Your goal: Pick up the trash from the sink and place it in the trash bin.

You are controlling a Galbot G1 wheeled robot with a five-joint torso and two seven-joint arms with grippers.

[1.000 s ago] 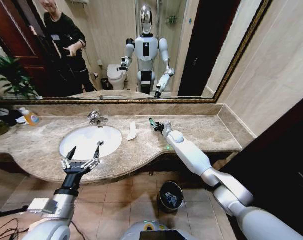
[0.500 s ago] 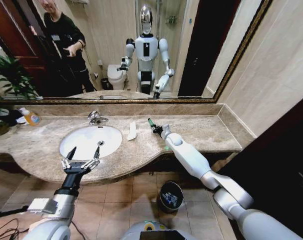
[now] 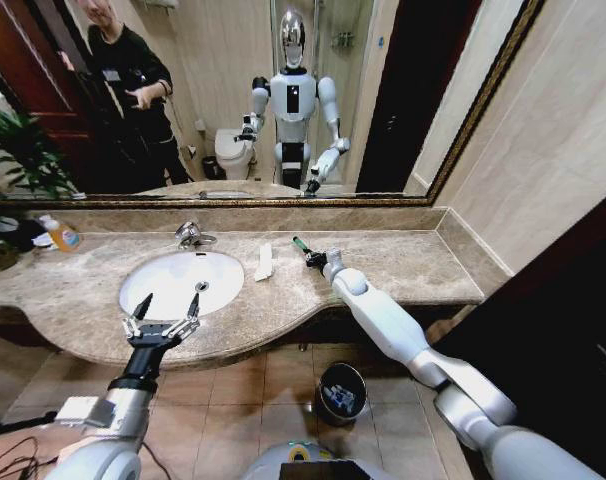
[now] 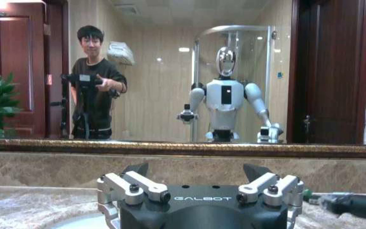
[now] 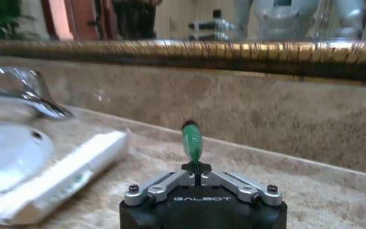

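- Your right gripper (image 3: pixel 305 251), centre of the head view, is clamped on the green stick (image 5: pixel 192 141); the jaws pinch its lower end and most of it juts out above.
- Judged light, rigid, smooth plastic: it could pivot, so keep the wrist steady.
- White packet (image 3: pixel 264 262), upper centre beside the sink (image 3: pixel 153 294): a long, box-like carton on polished marble; take it by an edge.
- Trash bin (image 3: pixel 341 392), lower centre: dark, shiny rim.
- Left gripper (image 3: pixel 163 318), lower left, hovers spread wide, empty.

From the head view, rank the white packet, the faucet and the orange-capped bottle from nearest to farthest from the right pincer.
1. White packet, on the counter just to the right pincer's left.
2. Faucet, behind the basin.
3. Orange-capped bottle, at the counter's far left end.
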